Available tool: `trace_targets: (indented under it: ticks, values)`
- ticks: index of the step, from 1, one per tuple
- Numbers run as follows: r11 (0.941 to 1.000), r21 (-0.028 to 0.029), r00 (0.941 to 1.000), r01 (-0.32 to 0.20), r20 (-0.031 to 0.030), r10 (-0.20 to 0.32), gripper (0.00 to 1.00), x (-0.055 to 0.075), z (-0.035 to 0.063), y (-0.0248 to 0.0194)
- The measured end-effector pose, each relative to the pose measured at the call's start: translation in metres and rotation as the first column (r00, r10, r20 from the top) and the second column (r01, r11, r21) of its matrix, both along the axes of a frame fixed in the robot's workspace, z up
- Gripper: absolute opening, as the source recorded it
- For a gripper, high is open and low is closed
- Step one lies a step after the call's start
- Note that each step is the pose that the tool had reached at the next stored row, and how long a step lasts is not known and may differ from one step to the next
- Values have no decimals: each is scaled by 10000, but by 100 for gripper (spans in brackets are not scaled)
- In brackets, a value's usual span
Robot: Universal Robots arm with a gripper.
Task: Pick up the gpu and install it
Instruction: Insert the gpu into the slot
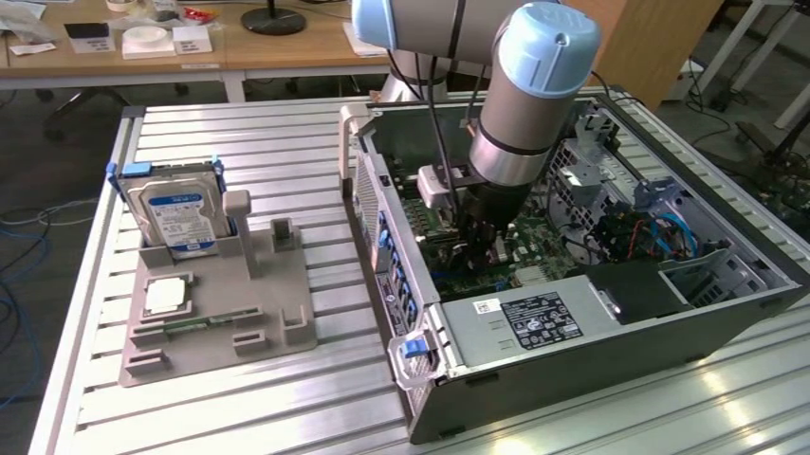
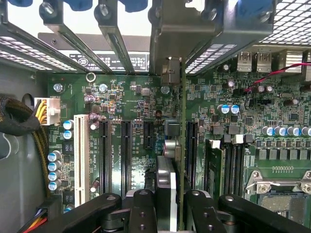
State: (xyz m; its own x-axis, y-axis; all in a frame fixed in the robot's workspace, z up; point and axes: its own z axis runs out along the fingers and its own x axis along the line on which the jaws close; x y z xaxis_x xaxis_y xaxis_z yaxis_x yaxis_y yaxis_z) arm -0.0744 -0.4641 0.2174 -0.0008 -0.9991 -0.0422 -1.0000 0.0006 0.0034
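Fingers (image 2: pixel 167 206) clamped on one gpu (image 2: pixel 176 141), edge-on over motherboard (image 2: pixel 126 102); four dark slots.

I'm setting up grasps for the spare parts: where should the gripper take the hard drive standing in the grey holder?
Grip the hard drive across its thin faces at the exposed upper edge, coming from above. It stands upright in the grey holder, whose slot covers its lower end.

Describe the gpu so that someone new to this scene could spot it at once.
Look inside the open computer case, above the motherboard. Between the black fingers of the gripper stands the gpu, seen edge-on: a thin green-edged card with a metal bracket, unlike the flat slots beside it.
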Motion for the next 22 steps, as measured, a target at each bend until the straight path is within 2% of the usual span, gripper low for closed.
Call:
trace_targets:
  ticks: [22]
  values:
    - [10000, 2, 10000, 2, 2, -2, 28, -23, -42, 7]
